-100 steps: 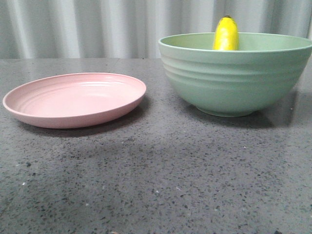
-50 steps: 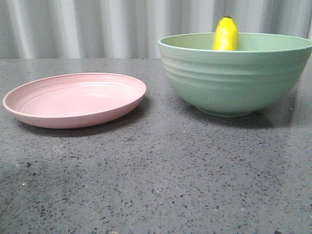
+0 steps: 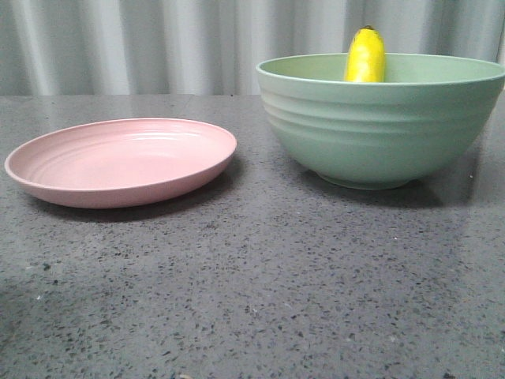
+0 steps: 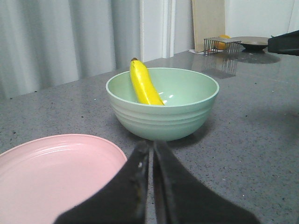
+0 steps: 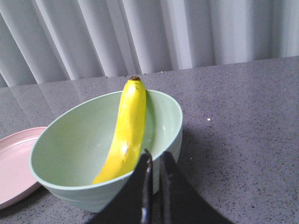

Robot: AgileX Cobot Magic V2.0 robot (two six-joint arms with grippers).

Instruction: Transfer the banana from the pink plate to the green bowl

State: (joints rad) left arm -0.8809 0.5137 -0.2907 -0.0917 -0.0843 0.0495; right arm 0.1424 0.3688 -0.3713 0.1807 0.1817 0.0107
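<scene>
Both grippers, left [image 4: 150, 154] and right [image 5: 155, 161], were closed on nothing. Inside the green bowl [image 3: 379, 126] the banana [image 3: 365, 55] leaned; the pink plate [image 3: 118, 162] sat beside it. No writing was legible.

Left end effector [image 4: 151, 182], right end effector [image 5: 155, 186]: matte black tapered fingers
</scene>
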